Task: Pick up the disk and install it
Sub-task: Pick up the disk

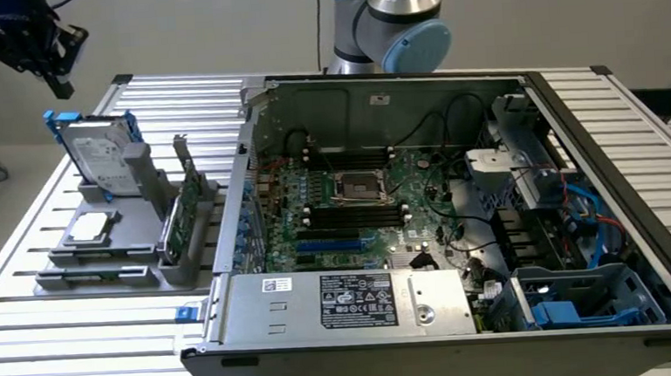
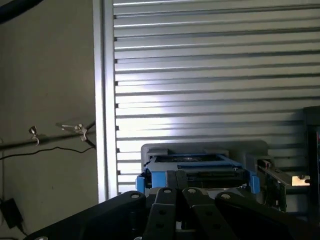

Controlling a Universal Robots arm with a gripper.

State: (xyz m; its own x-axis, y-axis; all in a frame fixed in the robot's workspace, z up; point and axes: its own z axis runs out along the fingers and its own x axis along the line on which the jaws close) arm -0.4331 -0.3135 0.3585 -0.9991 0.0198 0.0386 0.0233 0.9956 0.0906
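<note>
The disk (image 1: 98,154) stands upright in a grey holder (image 1: 95,255) at the exterior view's left, silver-grey with a white label and blue rails. My gripper (image 1: 61,85) hangs above it and slightly further toward that left, well apart from it, with nothing in it. In the wrist view, the disk (image 2: 195,169) appears edge-on with its blue rails, sitting in the holder (image 2: 200,148). My gripper (image 2: 176,192) is shut, its dark fingers (image 2: 162,197) pressed together just in front of the disk.
An open computer case (image 1: 430,200) with its motherboard fills the middle of the slatted table (image 1: 65,344); a blue drive bay (image 1: 587,299) sits at its near right corner. The holder also carries a small silver chip (image 1: 90,226) and a green card (image 1: 179,211). The arm's base (image 1: 396,27) stands behind the case.
</note>
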